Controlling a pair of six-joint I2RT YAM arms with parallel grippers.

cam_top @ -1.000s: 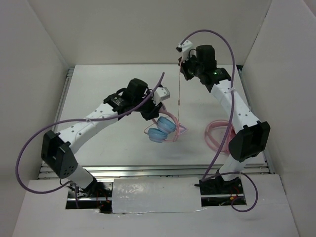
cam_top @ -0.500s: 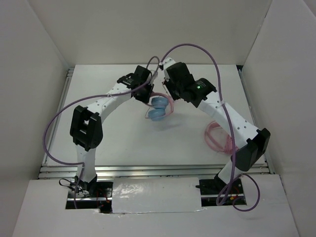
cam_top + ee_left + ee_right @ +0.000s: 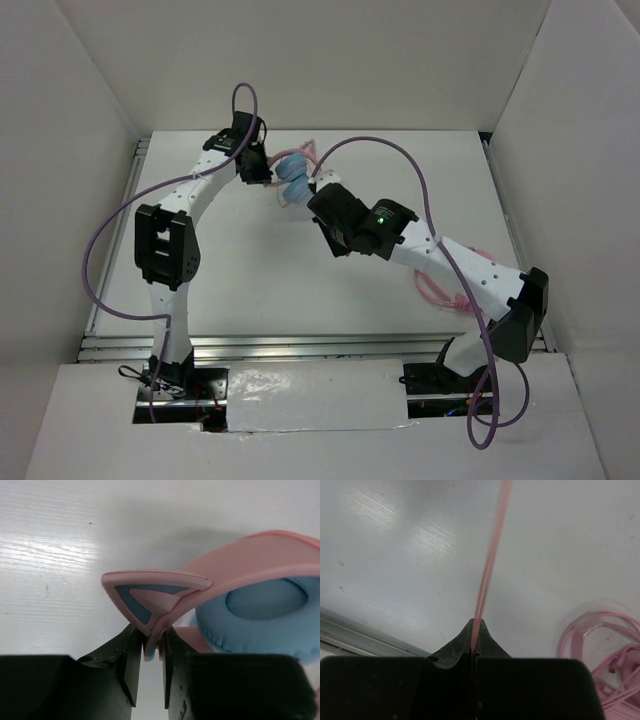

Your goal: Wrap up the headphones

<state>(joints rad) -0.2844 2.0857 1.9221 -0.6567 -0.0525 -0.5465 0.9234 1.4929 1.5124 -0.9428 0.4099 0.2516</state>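
White table (image 3: 250,280), white walls on three sides. Left arm (image 3: 165,245) reaches up to the far middle of the table. Right arm (image 3: 470,275) stretches from its base at the right across to the centre, wrist pointing up-left toward the left one. A purple hose (image 3: 95,255) loops off each arm.

The headphones (image 3: 295,178) are at far centre, just right of the left gripper (image 3: 268,172) and just above the right gripper (image 3: 318,198): light blue earcups, pink headband. The left wrist view shows a blue cushion (image 3: 265,600) under the pink band, and a pink-and-blue triangular cat ear. Left gripper (image 3: 148,645) is narrowed down, and its fingers pinch the headband beside that ear. Can't tell whether the earcups touch the table.

A coiled pink cable lies on the table at the right, partly under the right arm, well apart from the headphones; also seen bottom right in the right wrist view (image 3: 600,630).

Right gripper (image 3: 474,647) is fully closed, clamping the thin pink cable (image 3: 490,565), which runs straight up out of the fingertips.

Green light (image 3: 381,214) is lit on the right arm's wrist.
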